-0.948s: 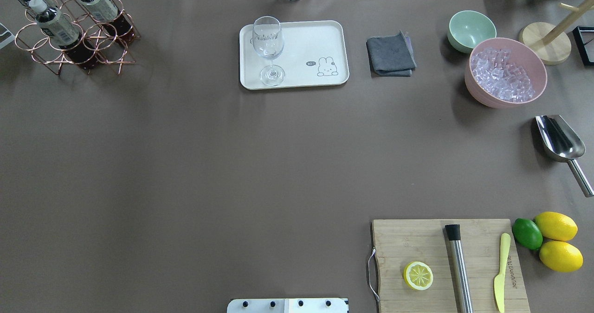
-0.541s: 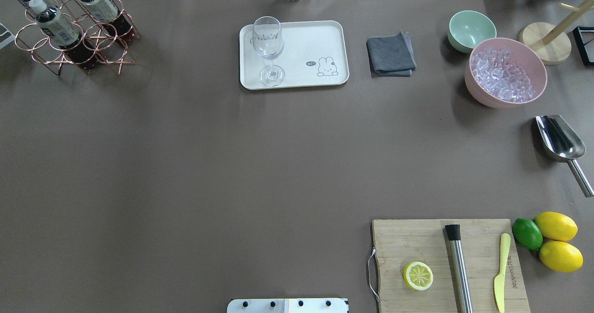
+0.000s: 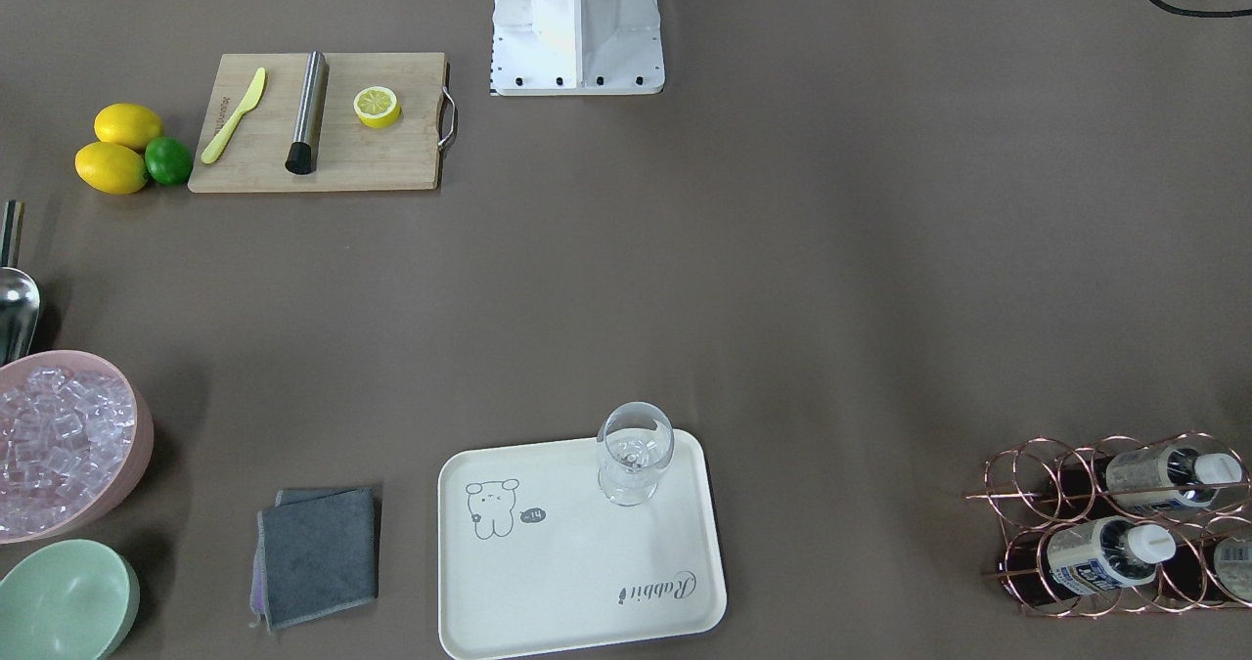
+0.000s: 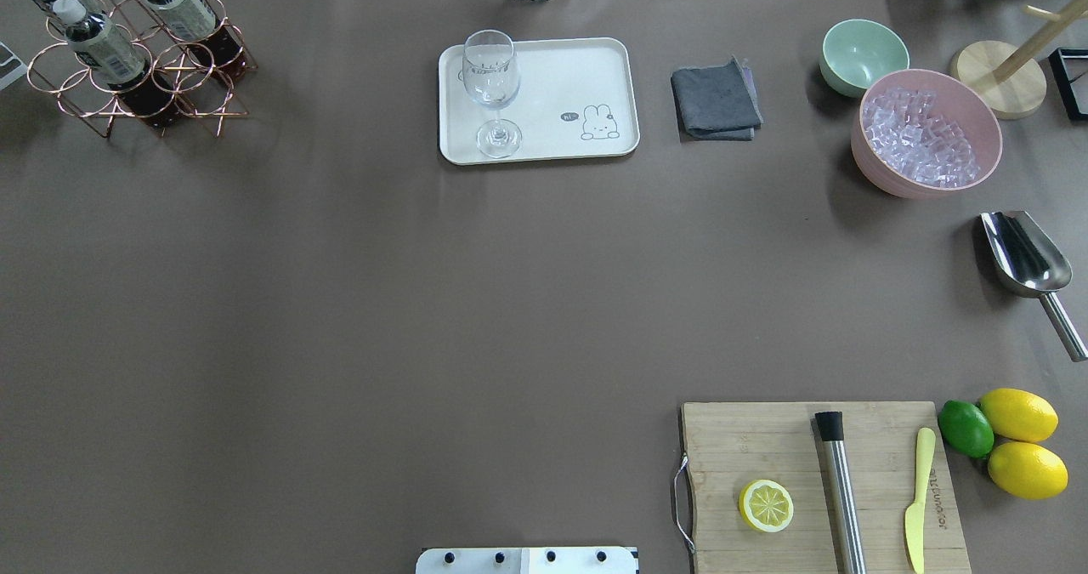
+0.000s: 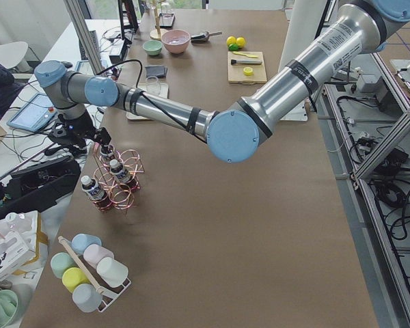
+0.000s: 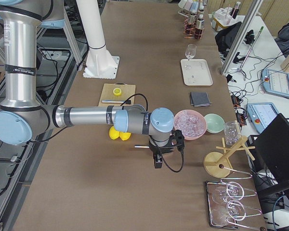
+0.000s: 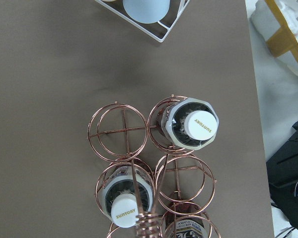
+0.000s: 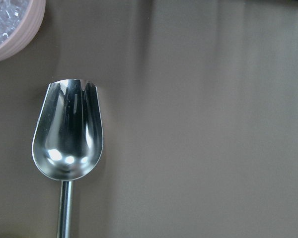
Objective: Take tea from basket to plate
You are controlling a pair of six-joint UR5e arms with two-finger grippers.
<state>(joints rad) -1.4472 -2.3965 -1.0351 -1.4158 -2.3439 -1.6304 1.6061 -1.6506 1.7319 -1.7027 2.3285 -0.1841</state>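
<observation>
The copper wire basket [image 4: 140, 81] stands at the table's far left corner and holds three tea bottles; two are the near one [image 4: 102, 47] and another behind it [image 4: 174, 8]. The left wrist view looks straight down on the basket [image 7: 124, 131] and on two white caps [image 7: 198, 124]. The left gripper [image 5: 89, 139] hovers over the basket [image 5: 119, 181]; it is open. The cream plate [image 4: 561, 72] lies at the far middle with a stemmed glass [image 4: 490, 89] on it. The right gripper [image 6: 157, 161] hangs over the steel scoop [image 8: 67, 131]; it is open.
A grey cloth [image 4: 716, 99], a mint bowl [image 4: 863, 53] and a pink bowl of ice [image 4: 926, 132] lie right of the plate. A cutting board [image 4: 816, 480] with half a lemon, a muddler and a knife is near right, beside lemons and a lime. A rack of pastel mugs [image 5: 89, 273] stands by the basket.
</observation>
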